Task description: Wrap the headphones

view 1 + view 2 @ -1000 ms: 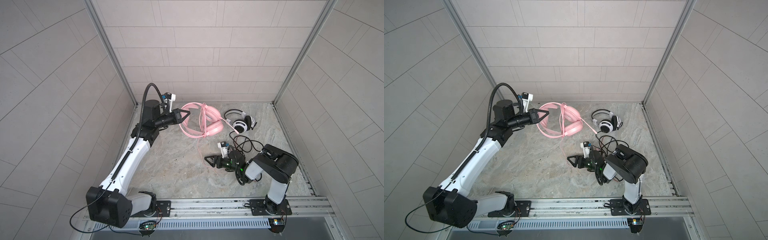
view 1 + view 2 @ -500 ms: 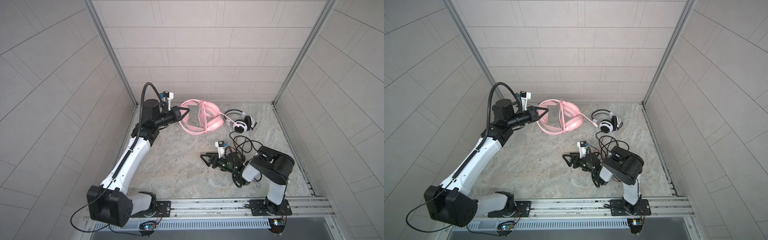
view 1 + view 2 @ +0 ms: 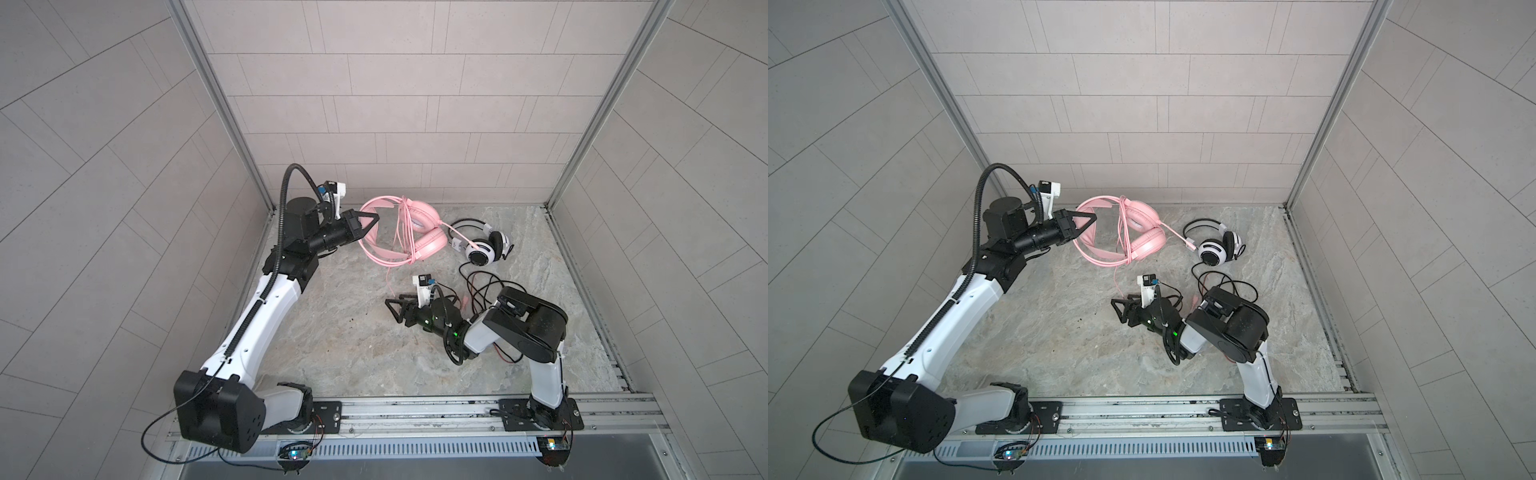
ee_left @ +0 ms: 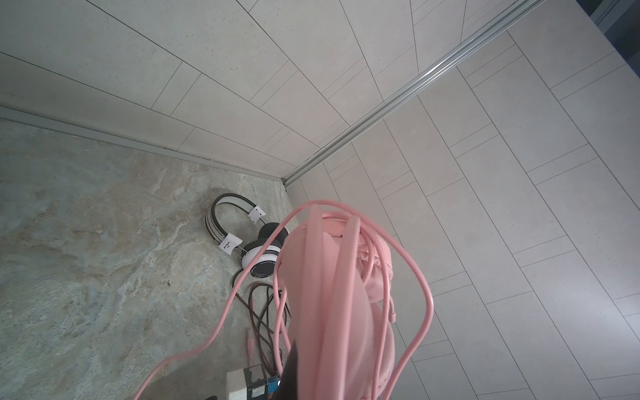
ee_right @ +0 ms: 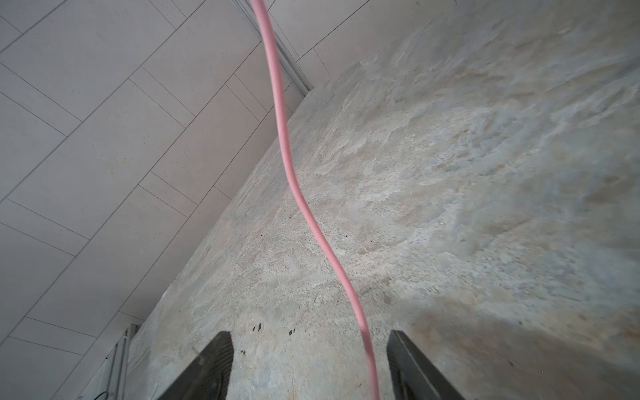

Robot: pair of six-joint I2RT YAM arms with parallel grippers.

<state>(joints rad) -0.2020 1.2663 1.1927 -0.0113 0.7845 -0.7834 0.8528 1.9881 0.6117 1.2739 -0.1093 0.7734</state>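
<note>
Grey marbled counter point(image 3: 340, 340) enclosed by tiled walls point(image 3: 395, 116) | left jaws clenched on pink headphones point(image 3: 430, 247) | right jaws parted around pink cable point(image 5: 311, 221)

Pink cable point(image 5: 311, 221) runs off frame, seemingly at both ends.

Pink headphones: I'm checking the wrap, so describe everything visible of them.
The pink headphones are over-ear, with a smooth band and padded cups. The left end effector is shut on the headband, holding them near the back wall. Their cable loops several times across band and cups; its loose tail drops to the floor and passes between the right end effector's open jaws.
</note>
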